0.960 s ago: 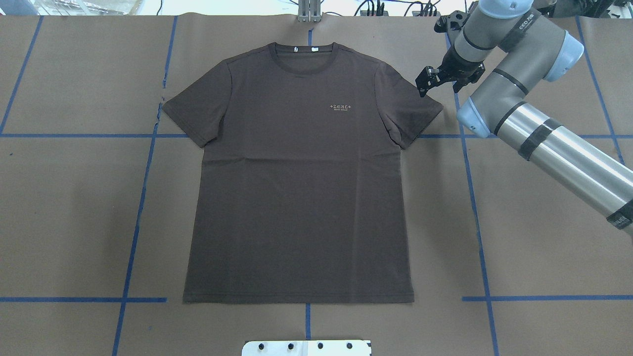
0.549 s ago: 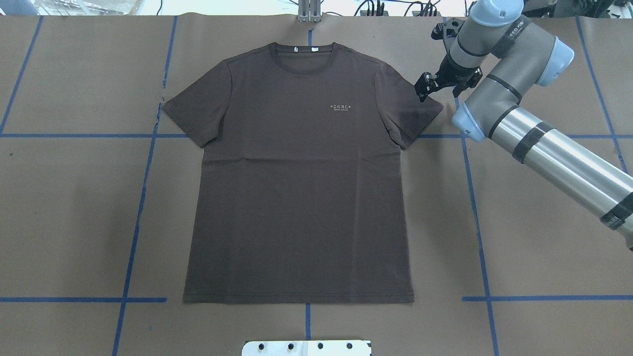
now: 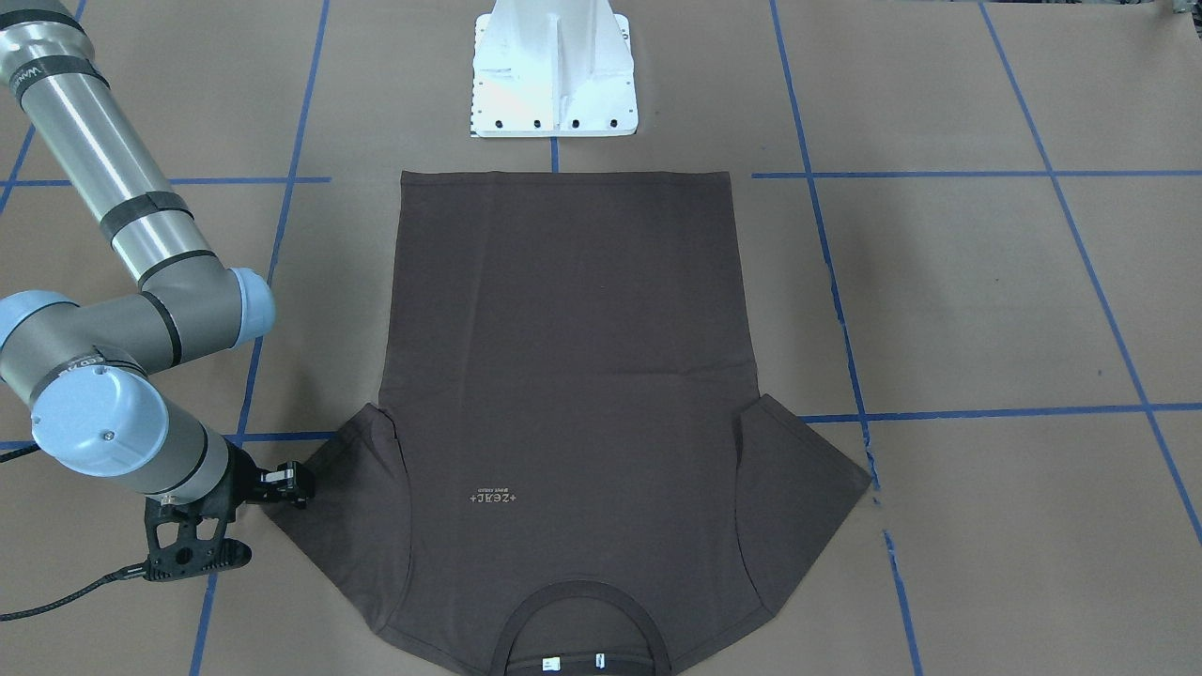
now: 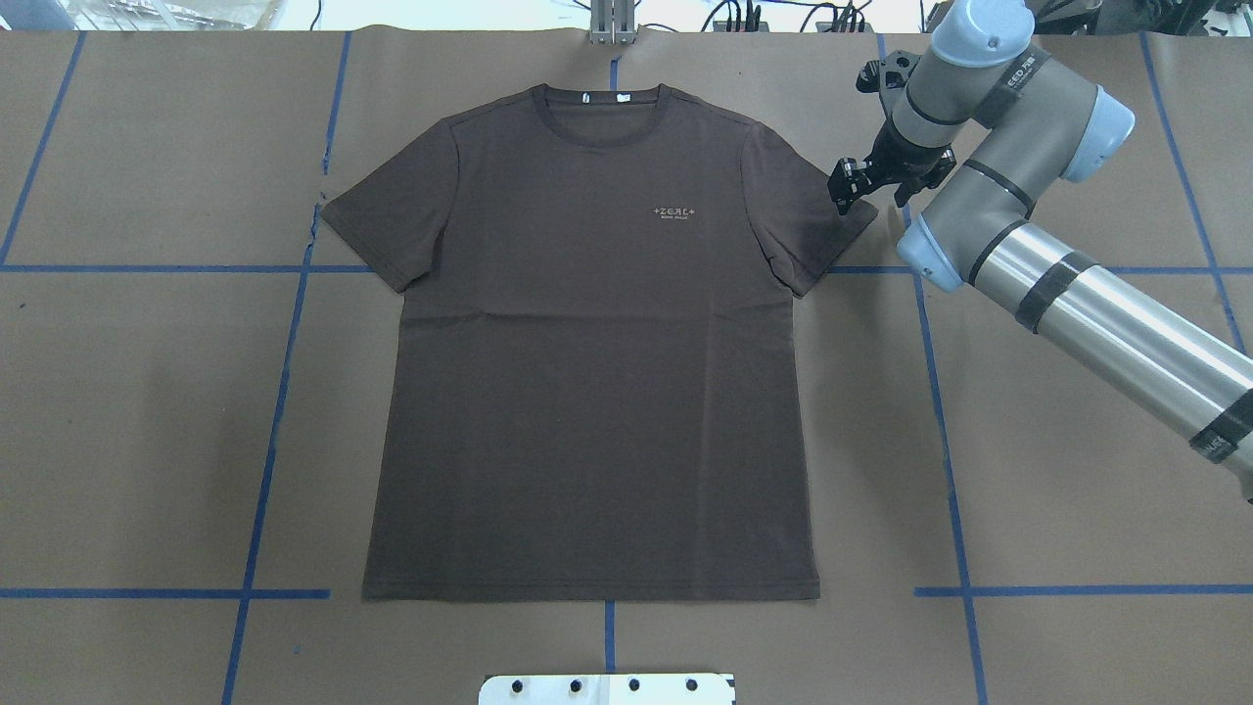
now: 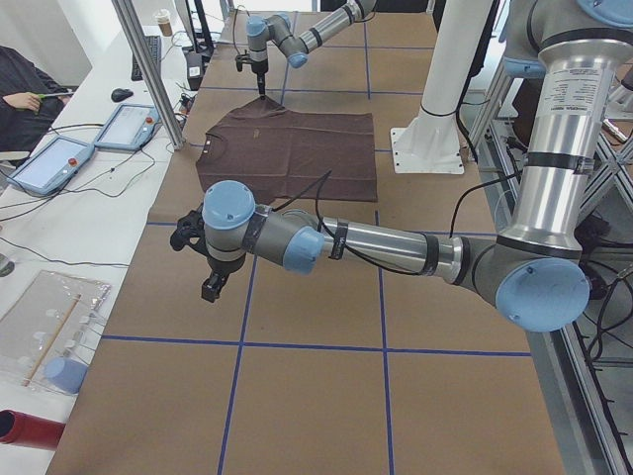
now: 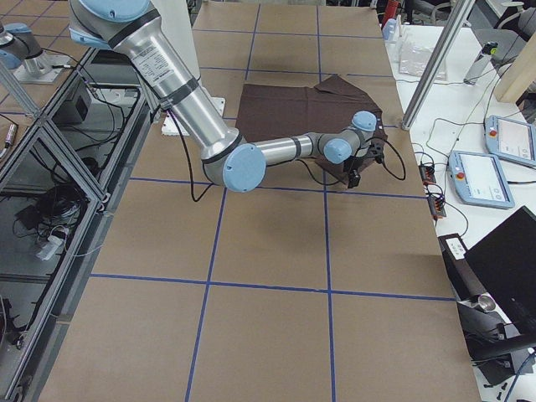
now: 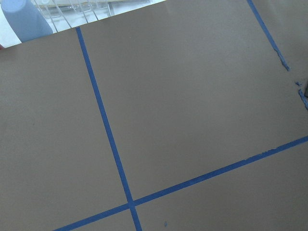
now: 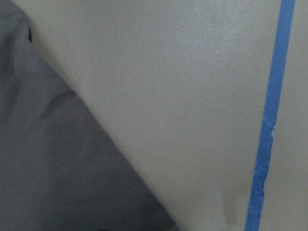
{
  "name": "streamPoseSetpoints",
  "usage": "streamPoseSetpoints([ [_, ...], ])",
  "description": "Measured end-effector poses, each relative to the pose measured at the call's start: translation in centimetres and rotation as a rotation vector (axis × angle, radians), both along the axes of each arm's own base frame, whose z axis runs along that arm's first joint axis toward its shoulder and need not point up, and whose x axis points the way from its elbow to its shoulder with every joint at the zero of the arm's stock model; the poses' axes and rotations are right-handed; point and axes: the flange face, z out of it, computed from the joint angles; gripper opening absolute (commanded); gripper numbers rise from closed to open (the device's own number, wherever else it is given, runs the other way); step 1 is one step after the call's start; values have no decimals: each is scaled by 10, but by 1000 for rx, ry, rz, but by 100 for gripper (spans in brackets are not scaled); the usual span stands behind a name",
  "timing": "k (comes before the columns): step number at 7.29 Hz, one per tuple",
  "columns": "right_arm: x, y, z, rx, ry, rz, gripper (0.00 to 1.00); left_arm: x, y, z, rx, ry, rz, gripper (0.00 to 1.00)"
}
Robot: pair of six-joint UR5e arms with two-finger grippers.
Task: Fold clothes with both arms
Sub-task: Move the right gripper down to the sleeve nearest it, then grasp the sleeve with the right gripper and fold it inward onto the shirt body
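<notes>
The dark brown T-shirt [image 4: 587, 372] lies flat and face up, collar [image 4: 599, 113] at the far side and hem toward the robot; it also shows in the front view [image 3: 563, 376]. My right gripper [image 4: 886, 179] points down, open, at the outer tip of the shirt's right-hand sleeve [image 4: 822, 220], one finger [image 3: 285, 481] beside the sleeve edge. The right wrist view shows that sleeve edge [image 8: 57, 159] on bare paper and no fingers. My left gripper [image 5: 211, 285] hangs over bare paper well off the shirt, seen only from the side, so I cannot tell its state.
Brown paper with a blue tape grid [image 4: 284, 372] covers the table. The white pedestal base [image 3: 554, 70] stands by the hem. Tablets and cables [image 5: 59, 158] lie on the side bench, where a person sits. Bare paper surrounds the shirt.
The right gripper has come down closer to the sleeve's tip. The shirt has not moved.
</notes>
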Motion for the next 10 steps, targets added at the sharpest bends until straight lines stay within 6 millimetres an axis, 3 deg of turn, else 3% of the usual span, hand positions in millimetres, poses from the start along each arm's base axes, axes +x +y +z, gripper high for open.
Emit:
streamPoseSetpoints([
  [2, -2, 1, 0, -1, 1, -3, 13, 0, 0, 1, -2, 0, 0, 100],
  [3, -4, 2, 0, 0, 0, -5, 1, 0, 0, 1, -2, -1, 0, 100],
  [6, -4, 2, -5, 11, -11, -8, 0, 0, -1, -1, 0, -1, 0, 100],
  [7, -4, 2, -15, 25, -22, -9, 0, 0, -2, -1, 1, -1, 0, 100],
  [8, -3, 3, -34, 53, -43, -10, 0, 0, -2, -2, 1, -1, 0, 100],
  [10, -6, 7, -90, 133, -99, -14, 0, 0, -2, -2, 2, -1, -1, 100],
])
